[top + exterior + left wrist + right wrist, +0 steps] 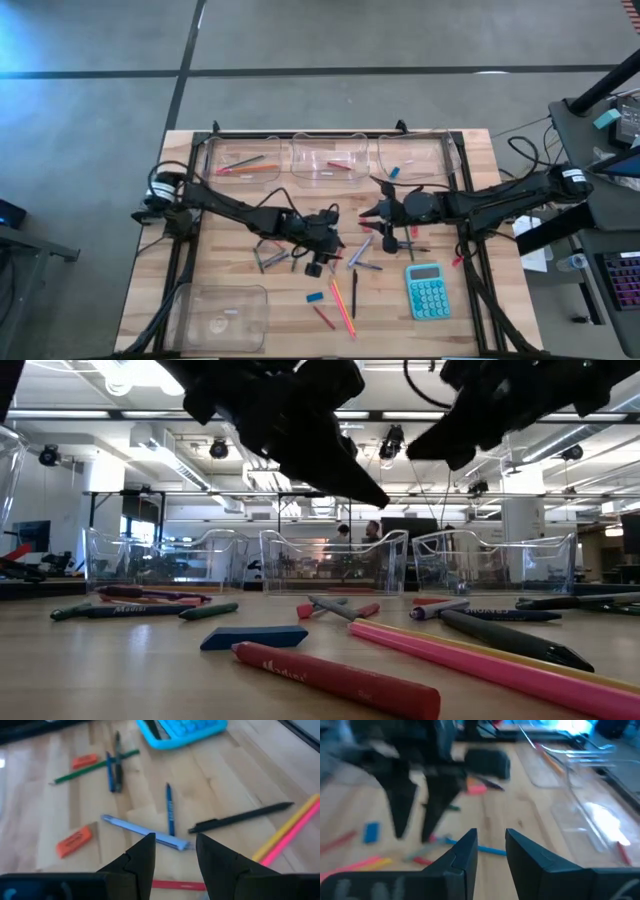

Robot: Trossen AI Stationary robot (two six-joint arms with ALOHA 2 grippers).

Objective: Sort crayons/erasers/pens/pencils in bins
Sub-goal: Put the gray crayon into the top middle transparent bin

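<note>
Four bins (327,158), one calculator (428,291)

A teal calculator (427,291) was seen lying flat on the wooden table (240,275), toward the right side of the near half, with its keys facing up. The table was framed by a black metal rail (330,132) along its far edge, and a grey concrete floor (330,40) crossed by dark lines was seen beyond it. In the room behind the table, a person (372,533) was seen far off beneath ceiling lights (130,372).
</note>
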